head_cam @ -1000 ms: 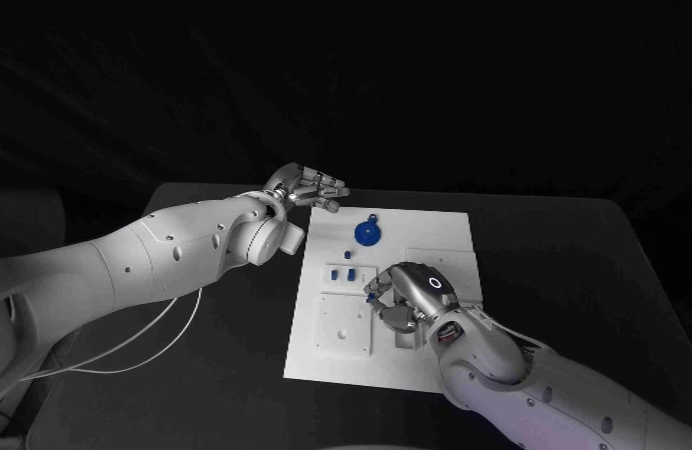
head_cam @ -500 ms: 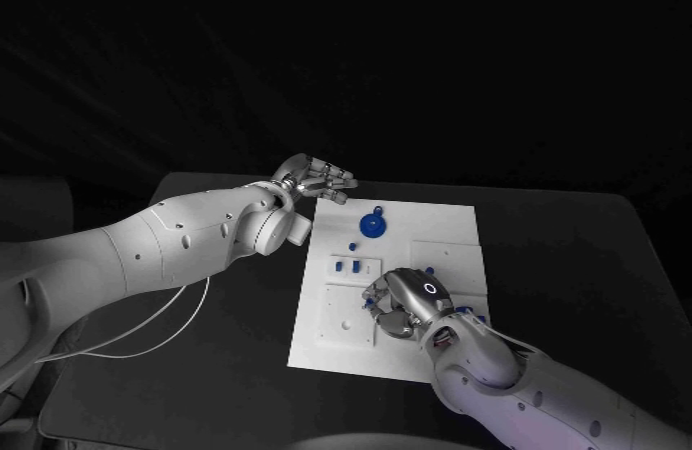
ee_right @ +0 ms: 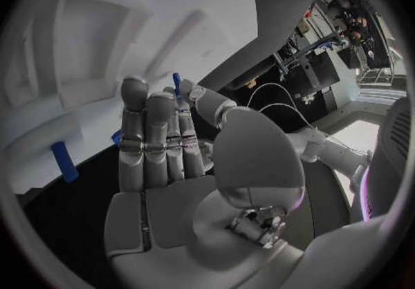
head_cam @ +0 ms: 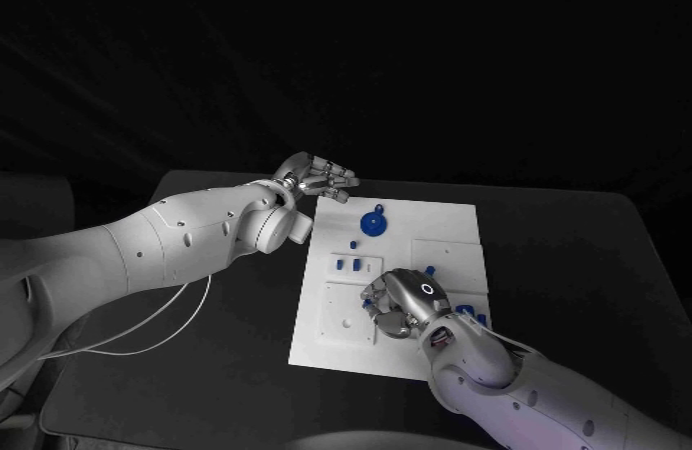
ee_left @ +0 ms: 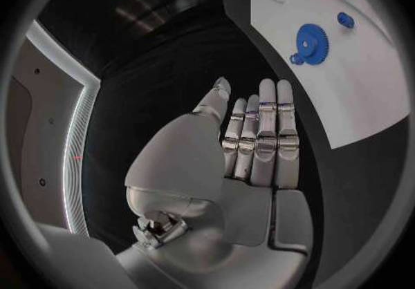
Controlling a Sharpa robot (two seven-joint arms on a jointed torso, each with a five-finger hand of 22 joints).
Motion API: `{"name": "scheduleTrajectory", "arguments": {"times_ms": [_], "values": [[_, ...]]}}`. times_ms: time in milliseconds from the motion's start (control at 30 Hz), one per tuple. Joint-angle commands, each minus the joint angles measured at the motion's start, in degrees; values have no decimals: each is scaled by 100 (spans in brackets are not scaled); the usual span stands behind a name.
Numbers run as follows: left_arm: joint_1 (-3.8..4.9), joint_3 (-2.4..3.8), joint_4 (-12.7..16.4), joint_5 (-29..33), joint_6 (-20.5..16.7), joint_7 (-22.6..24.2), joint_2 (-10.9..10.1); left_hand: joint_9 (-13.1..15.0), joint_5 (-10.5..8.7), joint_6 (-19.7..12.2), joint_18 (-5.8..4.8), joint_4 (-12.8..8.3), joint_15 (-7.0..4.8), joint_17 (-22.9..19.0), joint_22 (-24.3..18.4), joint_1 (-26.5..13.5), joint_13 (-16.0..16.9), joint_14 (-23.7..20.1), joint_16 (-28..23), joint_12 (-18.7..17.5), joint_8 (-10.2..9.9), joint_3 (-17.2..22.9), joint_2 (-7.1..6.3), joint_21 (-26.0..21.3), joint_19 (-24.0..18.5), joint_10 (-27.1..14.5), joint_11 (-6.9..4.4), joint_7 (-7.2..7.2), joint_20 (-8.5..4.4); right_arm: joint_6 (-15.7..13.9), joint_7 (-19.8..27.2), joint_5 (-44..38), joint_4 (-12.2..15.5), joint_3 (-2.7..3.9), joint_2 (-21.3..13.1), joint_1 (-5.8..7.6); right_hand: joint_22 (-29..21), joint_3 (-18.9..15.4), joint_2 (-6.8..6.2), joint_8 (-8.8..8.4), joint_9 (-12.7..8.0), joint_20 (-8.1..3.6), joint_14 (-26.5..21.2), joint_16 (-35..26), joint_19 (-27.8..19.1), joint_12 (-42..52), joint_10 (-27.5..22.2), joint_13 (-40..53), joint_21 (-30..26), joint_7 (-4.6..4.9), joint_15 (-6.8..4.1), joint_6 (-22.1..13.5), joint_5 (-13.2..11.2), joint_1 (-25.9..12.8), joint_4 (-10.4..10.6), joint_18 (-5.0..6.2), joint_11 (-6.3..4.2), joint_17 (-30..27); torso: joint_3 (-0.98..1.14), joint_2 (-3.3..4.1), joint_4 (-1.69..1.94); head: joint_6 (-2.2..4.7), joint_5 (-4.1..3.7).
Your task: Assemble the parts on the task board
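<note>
My right silver hand is hovering over the near half of the flat white rectangular task board, palm down, at about six o'clock from the board's centre. In my right wrist view the fingers are curled in towards the thumb and pressed side by side, and a small slim blue peg is showing between the thumb tip and the neighbouring fingertip; I am pinching it there. A short blue bar-shaped part is lying on the board's white surface just beside my fingers, and a further small blue piece is peeking out at the edge of one finger.

My left silver hand is hanging off the board's far-left corner, at about eleven o'clock from the board's centre, over the black table. Its fingers are extended and held close together, holding nothing.

On the board, a round blue gear-like disc with a small loop is lying at twelve o'clock from centre. A tiny blue cylinder is sitting just beside it at its seven o'clock. Two short blue pegs are resting side by side nearer the centre, at about nine o'clock. More small blue pieces are showing at four o'clock, just beside my right wrist.
</note>
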Motion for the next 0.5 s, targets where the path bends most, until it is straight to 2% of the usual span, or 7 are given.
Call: {"name": "scheduleTrajectory", "arguments": {"times_ms": [33,500], "values": [[7,5,5,31,74,28,14,8,2,-10,-37,-5,-4,-8,-26,-14,-1,-34,-13,-14,-12,-16,41,21,2,-25,5,21,42,62,7,-97,-12,-3,14,-7,5,-17,56,23,7,-29,3,-34,224,19,33,4,-33,7,-43,31,34,-18,-19,62,7,5,0,-1,-1,1,12],[7,5,3,31,90,19,17,8,2,-10,-37,-5,-4,-8,-26,-14,-1,-34,-13,-14,-12,-16,41,21,2,-25,5,21,42,161,-98,-214,-93,-7,81,-8,3,-24,71,23,7,-27,1,-39,220,20,30,4,-50,8,-41,30,5,-20,-39,62,8,7,-2,-1,-1,-13,23]]}}
